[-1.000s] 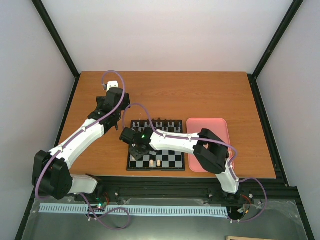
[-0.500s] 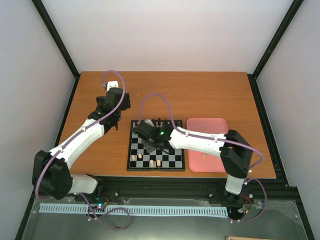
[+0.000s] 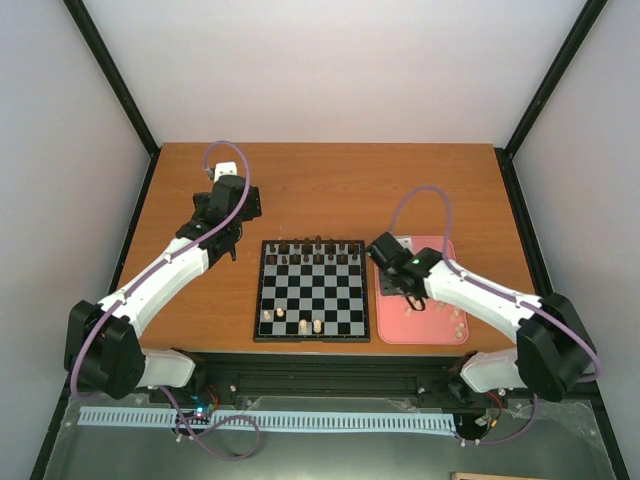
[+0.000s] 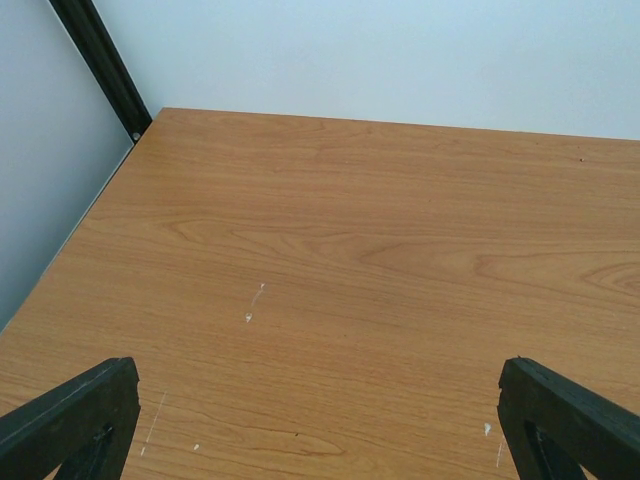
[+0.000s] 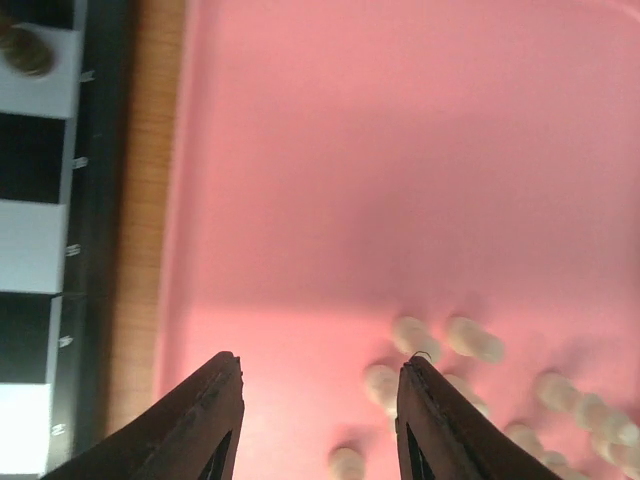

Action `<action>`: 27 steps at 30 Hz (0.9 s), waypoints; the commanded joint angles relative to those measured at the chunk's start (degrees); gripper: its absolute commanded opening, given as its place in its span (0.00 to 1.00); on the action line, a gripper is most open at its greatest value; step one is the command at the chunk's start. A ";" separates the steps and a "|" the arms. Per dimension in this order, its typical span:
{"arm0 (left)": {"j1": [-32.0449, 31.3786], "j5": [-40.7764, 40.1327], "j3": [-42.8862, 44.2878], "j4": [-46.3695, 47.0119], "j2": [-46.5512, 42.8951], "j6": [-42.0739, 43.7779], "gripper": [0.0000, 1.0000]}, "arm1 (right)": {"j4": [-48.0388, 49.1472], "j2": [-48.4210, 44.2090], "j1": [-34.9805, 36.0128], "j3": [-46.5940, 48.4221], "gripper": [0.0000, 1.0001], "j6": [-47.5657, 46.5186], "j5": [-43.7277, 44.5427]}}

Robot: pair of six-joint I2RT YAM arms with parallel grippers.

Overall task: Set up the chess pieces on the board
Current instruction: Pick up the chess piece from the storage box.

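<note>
We see bright colours.
The board (image 3: 312,290) has black-and-white checks, the tray (image 5: 400,150) is pink, the chess pieces (image 5: 475,340) cream and dark brown.

There is one board (image 3: 313,290), one pink tray (image 5: 400,150) and two robot arms (image 3: 165,270). About four pale pieces (image 3: 303,326) stand on the board. Those in the tray are too blurred to count.

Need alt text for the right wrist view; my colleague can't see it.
The open, empty right gripper hovers over the pink tray, beside a cluster of pale chess pieces at lower right. The board shows at far left.

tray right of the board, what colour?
Plain pink, no pattern. The tray shows best in the right wrist view.
</note>
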 commanded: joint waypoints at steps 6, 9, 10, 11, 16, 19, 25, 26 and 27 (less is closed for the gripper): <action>-0.34 0.16 2.22 1.12 0.60 -0.23 1.00 | 2.70 -3.30 -10.67 -5.57 0.44 -2.25 -1.80; -0.40 0.09 2.25 1.14 0.90 -0.18 1.00 | 3.81 -2.30 -13.15 -6.02 0.43 -3.80 -2.46; -0.40 0.08 2.25 1.18 1.02 -0.19 1.00 | 4.41 -2.04 -13.77 -6.15 0.43 -4.37 -2.92; -0.36 0.04 2.34 1.19 1.18 -0.19 1.00 | 5.02 -1.59 -14.19 -6.25 0.43 -4.75 -3.17; -0.40 -0.20 2.83 1.14 2.37 -0.06 1.00 | 7.06 1.64 -15.23 -6.43 0.43 -6.60 -4.25; -0.39 -0.48 2.95 1.14 2.87 0.02 1.00 | 8.32 3.56 -15.79 -6.53 0.42 -7.38 -5.81; -0.39 -0.89 3.21 1.14 3.42 -0.01 1.00 | 9.49 4.91 -17.13 -6.69 0.40 -8.14 -6.17; -0.40 -0.95 3.22 1.14 3.44 0.04 1.00 | 9.63 5.01 -17.31 -6.70 0.39 -8.20 -6.40; -0.39 -1.00 3.22 1.14 3.57 -0.01 1.00 | 9.75 5.13 -17.50 -6.83 0.37 -8.33 -6.55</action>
